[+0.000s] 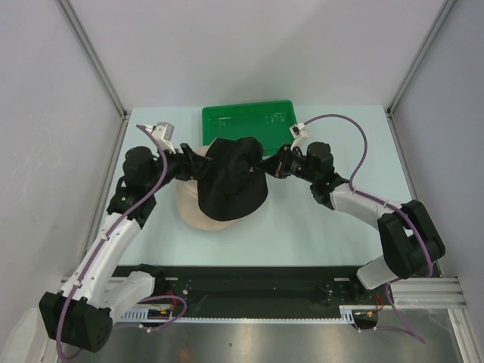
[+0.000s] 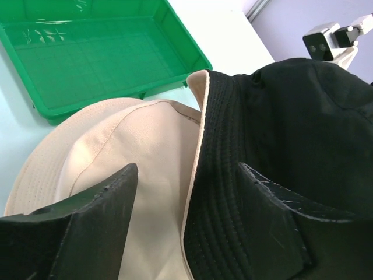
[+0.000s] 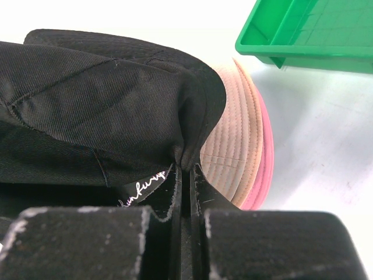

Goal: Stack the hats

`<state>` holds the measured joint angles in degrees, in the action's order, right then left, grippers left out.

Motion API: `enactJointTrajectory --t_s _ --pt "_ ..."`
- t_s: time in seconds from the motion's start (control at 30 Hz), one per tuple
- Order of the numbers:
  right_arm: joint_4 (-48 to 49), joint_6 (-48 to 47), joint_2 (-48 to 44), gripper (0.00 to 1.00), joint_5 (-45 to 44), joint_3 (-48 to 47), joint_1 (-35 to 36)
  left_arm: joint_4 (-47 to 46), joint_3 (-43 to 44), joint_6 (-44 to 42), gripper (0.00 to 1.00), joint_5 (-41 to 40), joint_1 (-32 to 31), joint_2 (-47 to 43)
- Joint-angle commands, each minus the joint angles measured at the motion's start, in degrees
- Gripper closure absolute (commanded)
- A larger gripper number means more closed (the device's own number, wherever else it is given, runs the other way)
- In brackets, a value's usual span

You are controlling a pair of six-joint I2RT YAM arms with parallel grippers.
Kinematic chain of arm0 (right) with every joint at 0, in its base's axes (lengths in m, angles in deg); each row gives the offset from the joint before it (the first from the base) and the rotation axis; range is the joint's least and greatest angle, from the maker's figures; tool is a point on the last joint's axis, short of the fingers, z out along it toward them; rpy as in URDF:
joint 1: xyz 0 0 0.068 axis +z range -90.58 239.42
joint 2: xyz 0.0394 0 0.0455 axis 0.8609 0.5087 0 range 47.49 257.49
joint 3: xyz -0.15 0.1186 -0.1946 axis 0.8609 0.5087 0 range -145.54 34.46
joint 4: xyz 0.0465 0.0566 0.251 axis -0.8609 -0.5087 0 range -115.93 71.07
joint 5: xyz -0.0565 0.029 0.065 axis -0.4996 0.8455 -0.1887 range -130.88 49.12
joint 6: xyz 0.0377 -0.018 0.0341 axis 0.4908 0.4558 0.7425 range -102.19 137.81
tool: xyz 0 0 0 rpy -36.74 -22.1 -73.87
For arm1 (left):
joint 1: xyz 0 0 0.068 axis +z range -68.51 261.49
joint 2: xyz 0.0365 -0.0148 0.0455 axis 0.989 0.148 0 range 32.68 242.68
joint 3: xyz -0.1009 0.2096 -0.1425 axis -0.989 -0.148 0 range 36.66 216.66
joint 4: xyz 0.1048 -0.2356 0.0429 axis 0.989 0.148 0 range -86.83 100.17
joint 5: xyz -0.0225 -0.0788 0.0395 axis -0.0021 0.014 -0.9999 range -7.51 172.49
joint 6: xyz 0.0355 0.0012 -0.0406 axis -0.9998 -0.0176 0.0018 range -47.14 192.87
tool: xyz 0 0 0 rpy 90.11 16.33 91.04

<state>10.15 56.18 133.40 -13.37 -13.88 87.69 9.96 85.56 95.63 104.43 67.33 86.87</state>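
A black hat lies crumpled over a beige hat in the middle of the table. In the right wrist view the beige hat's brim shows with a pink hat's brim under it. My right gripper is shut on the edge of the black hat, next to its label. My left gripper stands open on the other side. The black hat's brim and the beige hat's crown lie between its fingers, unclamped. In the top view the left gripper and the right gripper flank the black hat.
A green plastic tray stands just behind the hats, close to both grippers, with its near rim beside the beige hat. Grey walls close the table on the left, right and back. The arms' base rail runs along the near edge.
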Motion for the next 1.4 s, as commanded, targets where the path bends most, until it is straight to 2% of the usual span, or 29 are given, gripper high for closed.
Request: enactJointTrajectory --t_s 0.0,0.17,0.43,0.57,0.67,0.73,0.77,0.8,1.0,1.13,1.17,1.37 --pt "4.05 -0.14 0.93 1.00 1.58 -0.27 0.20 -2.83 2.95 -1.49 0.31 -0.23 -0.61 1.70" --pt "4.32 0.04 1.36 1.00 1.58 0.08 0.20 -5.46 2.16 -0.88 0.46 1.62 -1.23 1.79" --pt "3.88 -0.05 1.02 1.00 1.50 0.08 0.20 -9.60 0.40 1.23 0.47 4.87 -1.40 1.88" --pt "3.88 -0.14 1.10 1.00 1.58 0.00 0.38 -9.77 0.58 1.41 0.57 6.10 -1.40 3.28" --pt "3.62 -0.22 0.84 1.00 1.67 0.00 0.29 -9.26 1.01 1.58 0.59 6.98 -1.40 4.34" --pt "3.26 -0.40 0.58 1.00 1.59 0.00 0.29 -8.55 1.45 1.49 0.67 7.07 -1.40 5.74" --pt "3.09 -0.49 0.31 1.00 1.50 0.08 0.29 -8.28 1.54 1.49 0.90 7.24 -1.40 6.10" --pt "2.48 -0.58 -0.04 1.00 1.50 0.08 0.29 -8.28 1.63 1.67 1.00 7.25 -1.40 6.19" --pt "-4.36 -4.09 -6.17 1.00 -1.31 -0.97 0.82 -3.98 5.23 0.27 1.00 -0.74 -1.40 0.40" --pt "-11.49 -8.21 -10.23 1.00 -5.09 -3.78 2.40 3.64 8.66 -1.49 1.00 -9.43 -1.32 -4.09" --pt "-12.63 -8.92 -10.76 1.00 -6.66 -4.48 3.27 5.06 9.19 -1.76 1.00 -13.72 -1.23 -4.62" --pt "-17.83 -12.09 -8.49 1.00 -9.57 -9.93 5.74 10.35 5.95 -1.23 1.00 -19.03 3.16 -5.16"
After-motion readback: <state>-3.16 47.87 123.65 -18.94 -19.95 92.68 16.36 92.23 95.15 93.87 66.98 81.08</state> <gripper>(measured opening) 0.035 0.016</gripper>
